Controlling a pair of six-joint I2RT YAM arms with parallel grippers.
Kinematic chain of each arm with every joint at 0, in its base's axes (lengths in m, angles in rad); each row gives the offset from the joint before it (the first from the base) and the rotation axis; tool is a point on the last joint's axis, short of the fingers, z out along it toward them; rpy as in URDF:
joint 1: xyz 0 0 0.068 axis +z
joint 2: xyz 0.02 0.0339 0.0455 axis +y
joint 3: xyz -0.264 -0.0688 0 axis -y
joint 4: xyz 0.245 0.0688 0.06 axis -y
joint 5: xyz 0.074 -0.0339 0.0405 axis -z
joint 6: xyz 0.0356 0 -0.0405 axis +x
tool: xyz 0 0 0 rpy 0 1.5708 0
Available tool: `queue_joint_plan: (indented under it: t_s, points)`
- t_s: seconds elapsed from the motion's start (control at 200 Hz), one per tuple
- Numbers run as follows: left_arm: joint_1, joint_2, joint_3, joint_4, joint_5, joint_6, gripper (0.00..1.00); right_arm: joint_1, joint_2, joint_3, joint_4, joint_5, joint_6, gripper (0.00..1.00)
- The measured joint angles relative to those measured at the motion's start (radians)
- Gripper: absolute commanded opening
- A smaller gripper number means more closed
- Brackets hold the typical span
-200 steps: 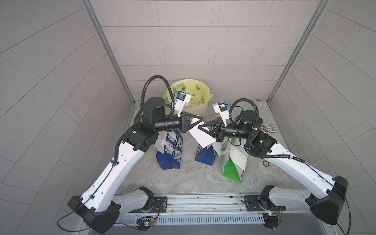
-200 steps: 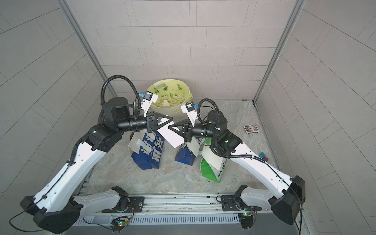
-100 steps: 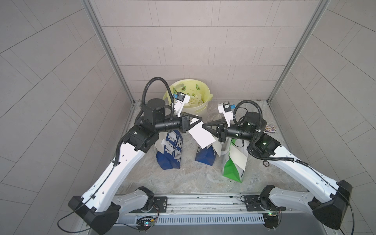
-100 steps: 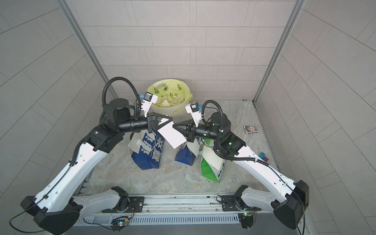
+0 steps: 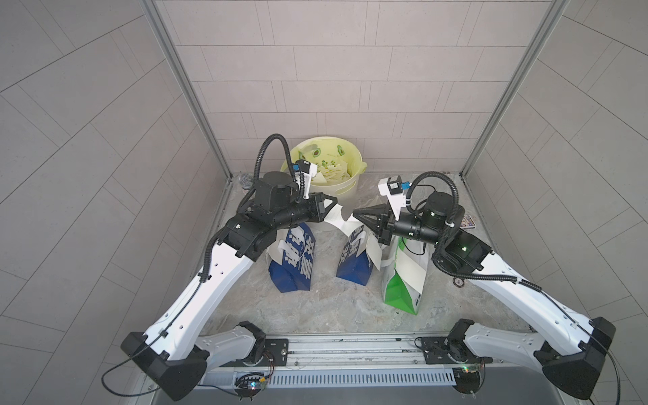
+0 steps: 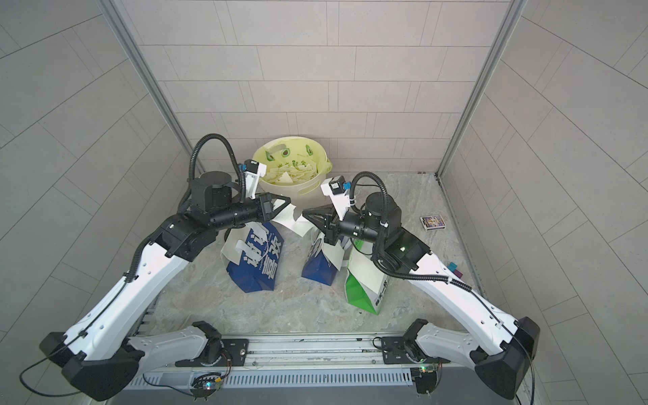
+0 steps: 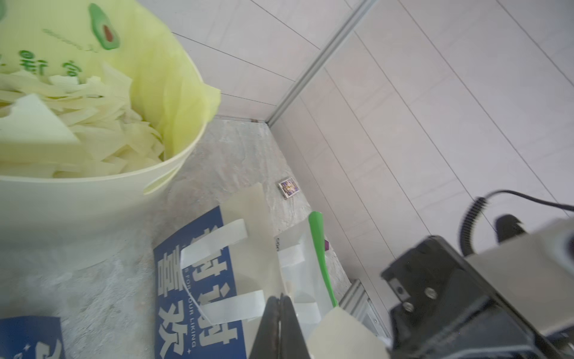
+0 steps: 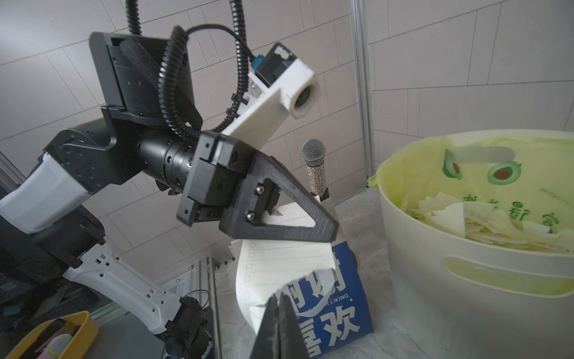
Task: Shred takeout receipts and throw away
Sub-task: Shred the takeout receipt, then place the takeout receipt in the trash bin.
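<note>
Bags [image 5: 292, 259] and bin [image 5: 345, 189] crowd below left fingers [image 5: 324, 205] and right fingers [image 5: 368, 217], both pinching one receipt [image 5: 338, 224].

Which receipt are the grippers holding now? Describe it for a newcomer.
In front of the yellow-lined bin, the left gripper and right gripper face tip to tip. The receipt curls between them above the blue bags: broad, white, faintly lined, unlike the narrow handle loops.
</note>
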Motion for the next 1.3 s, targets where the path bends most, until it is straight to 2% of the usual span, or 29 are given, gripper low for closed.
queue_joint_plan:
  t_s: [0.14,0.435,0.675,0.806,1.086,1.301]
  points:
    - [0.0,-0.002,0.001,-0.002,-0.085,-0.012,0.0,0.0,-0.034,0.004,0.0,-0.01,-0.022,0.0]
    - [0.001,-0.004,0.048,-0.046,-0.259,0.028,0.0,-0.013,-0.053,-0.019,0.147,-0.034,0.097,0.0]
    - [0.002,0.017,0.111,-0.029,-0.349,0.084,0.0,-0.054,-0.101,-0.045,0.232,0.021,0.139,0.0]
    - [0.006,0.1,0.174,0.031,-0.363,0.113,0.0,-0.056,-0.104,-0.063,0.248,0.086,0.135,0.0]
    - [0.007,0.401,0.34,0.2,-0.435,0.218,0.0,-0.058,-0.114,-0.093,0.217,0.193,0.092,0.0]
    - [0.023,0.543,0.361,0.271,-0.523,0.303,0.0,-0.06,-0.144,-0.141,0.193,0.246,0.066,0.0]
